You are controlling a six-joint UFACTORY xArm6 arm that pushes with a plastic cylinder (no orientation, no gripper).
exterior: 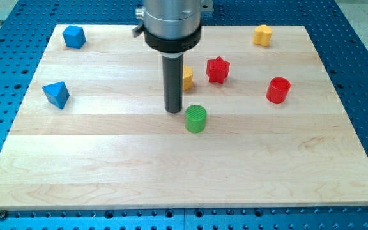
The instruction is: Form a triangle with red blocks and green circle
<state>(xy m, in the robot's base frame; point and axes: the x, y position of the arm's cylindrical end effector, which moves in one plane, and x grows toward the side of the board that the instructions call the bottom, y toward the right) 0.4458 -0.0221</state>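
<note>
A green circle block (195, 119) stands near the middle of the wooden board. A red star-shaped block (218, 69) lies above and to its right. A red cylinder block (278, 90) lies further to the view's right. My tip (174, 110) rests on the board just to the left of the green circle, slightly above it, with a small gap between them. The rod rises straight up to the arm's metal flange at the view's top.
A yellow block (187, 78) is partly hidden behind the rod, left of the red star. Another yellow block (262, 34) sits at the top right. Two blue blocks lie at the left: one (74, 36) at the top, one (56, 94) lower.
</note>
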